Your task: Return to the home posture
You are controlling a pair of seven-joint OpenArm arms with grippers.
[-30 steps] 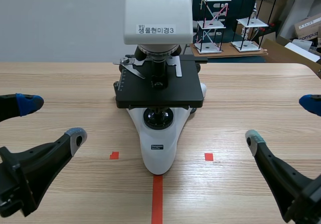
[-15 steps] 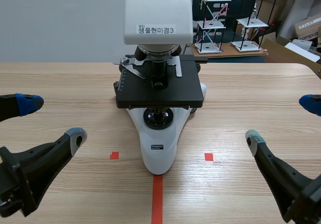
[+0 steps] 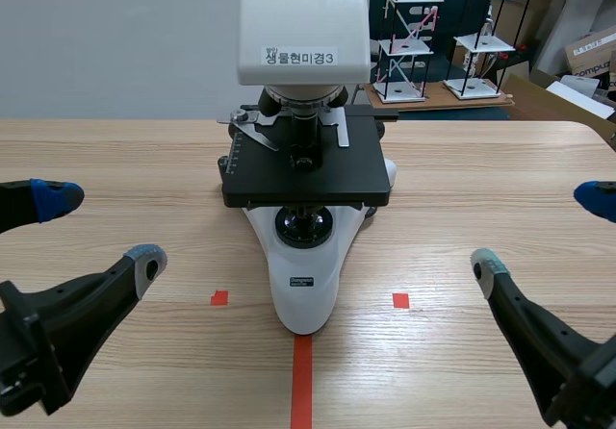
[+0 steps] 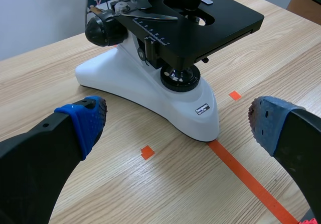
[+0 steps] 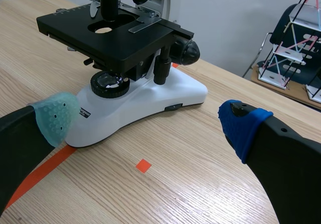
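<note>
I read one clear label, a white sticker on the microscope head saying "생물현미경3", plus a cut-off "compu" on a cardboard box behind the table; the small badge on the microscope's base is too small to read.

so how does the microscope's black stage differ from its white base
The black square stage is flat and angular; the white base is rounded and tapering. The stage sits raised and carries a metal clip; the base rests on the wooden table and bears a label. Both belong to one microscope.
</note>
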